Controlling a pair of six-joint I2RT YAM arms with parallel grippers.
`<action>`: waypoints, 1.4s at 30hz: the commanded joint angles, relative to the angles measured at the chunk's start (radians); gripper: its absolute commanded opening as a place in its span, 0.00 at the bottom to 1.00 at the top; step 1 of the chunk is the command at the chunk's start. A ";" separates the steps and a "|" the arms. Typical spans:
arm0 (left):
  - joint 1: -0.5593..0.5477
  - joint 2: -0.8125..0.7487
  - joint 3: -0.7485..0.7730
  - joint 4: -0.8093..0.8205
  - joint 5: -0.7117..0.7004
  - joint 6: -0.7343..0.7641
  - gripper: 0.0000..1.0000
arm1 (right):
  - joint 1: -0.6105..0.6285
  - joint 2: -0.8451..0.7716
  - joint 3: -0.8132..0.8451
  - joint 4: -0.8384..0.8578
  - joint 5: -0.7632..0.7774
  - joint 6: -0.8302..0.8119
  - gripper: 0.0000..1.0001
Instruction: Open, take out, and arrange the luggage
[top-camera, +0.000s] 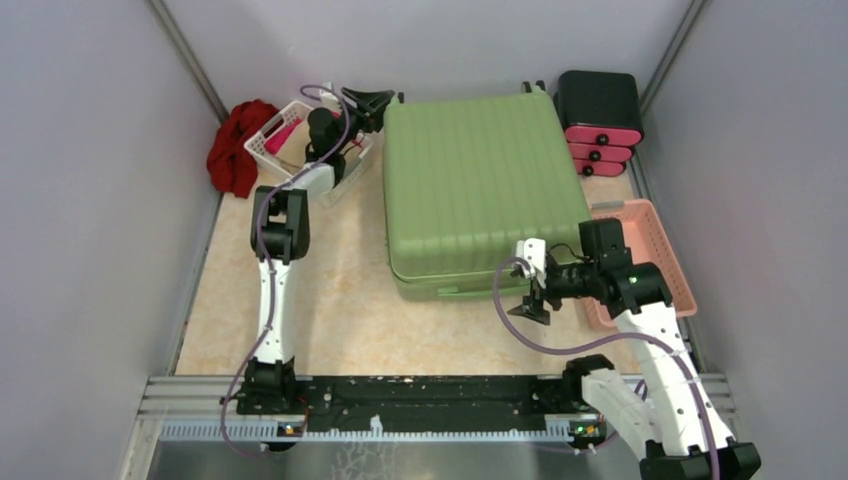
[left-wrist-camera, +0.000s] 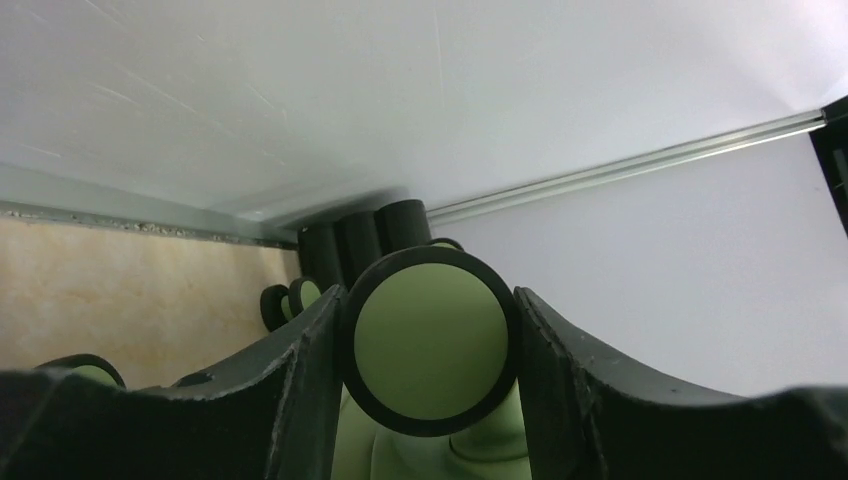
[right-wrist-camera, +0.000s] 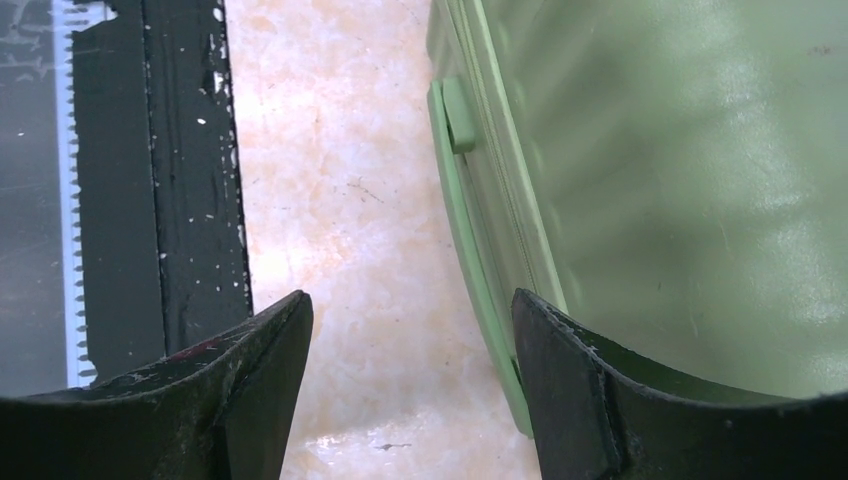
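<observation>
The left gripper (left-wrist-camera: 428, 300) is bracketing one wheel (left-wrist-camera: 430, 345) of the luggage (top-camera: 480, 180) at the case's far left corner. In the left wrist view its two black fingers (left-wrist-camera: 300, 385) are lying against either side of the wheel's black rim with no gap showing. It is reading as a grip on the wheel, though I cannot tell how firm. More wheels are showing behind it, toward the far wall.

The right gripper (right-wrist-camera: 410, 300) is hanging with its jaws apart and bare table (right-wrist-camera: 340, 200) and the luggage's green side handle between them. It is sitting just beside the near edge of the luggage, toward the right. Its right finger is overlapping the green shell's seam in the wrist view, but I cannot tell whether it is touching. A small green tab (right-wrist-camera: 458, 112) is sitting on that seam farther along.

The luggage is lying flat in the middle of the table, toward the far side, ribbed shell up and both halves shut together. To its left a white basket (top-camera: 290, 140) and a red cloth (top-camera: 235, 150) are sitting. To its right are a black-and-pink drawer box (top-camera: 600, 115) at the far corner and a pink basket (top-camera: 655, 250) nearer.

Judging from this, the task is barely beginning. The case is not yet opened and no lining or contents are showing, so the opening, taking out and arranging are all left to do.
</observation>
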 joint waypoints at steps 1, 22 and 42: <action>-0.016 -0.049 -0.043 0.094 -0.031 0.005 0.25 | -0.016 -0.026 -0.017 0.106 0.055 0.095 0.72; 0.050 -0.526 -0.849 0.545 -0.024 -0.002 0.00 | -0.080 -0.036 -0.081 0.400 0.494 0.424 0.07; 0.075 -1.216 -1.549 0.367 -0.077 0.238 0.00 | -0.082 0.095 -0.032 0.550 0.503 0.516 0.06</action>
